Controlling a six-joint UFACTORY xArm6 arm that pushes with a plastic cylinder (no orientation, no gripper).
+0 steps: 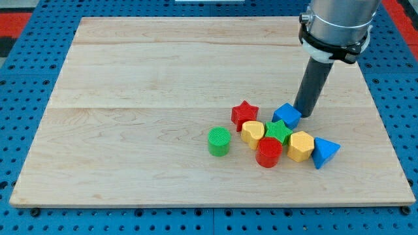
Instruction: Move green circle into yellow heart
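Note:
The green circle (219, 141), a short green cylinder, stands alone on the wooden board (130, 98), a little to the left of the cluster. The yellow heart (253, 132) lies just to its right with a small gap between them. My tip (303, 113) is at the end of the dark rod, at the upper right of the cluster, touching or nearly touching the blue cube (287, 115). The tip is well to the right of the green circle, with the cluster between them.
The cluster also holds a red star (245, 113), a green star (279, 131), a red cylinder (268, 152), a yellow hexagon (301, 145) and a blue triangle (324, 152). The board lies on a blue pegboard (26, 98).

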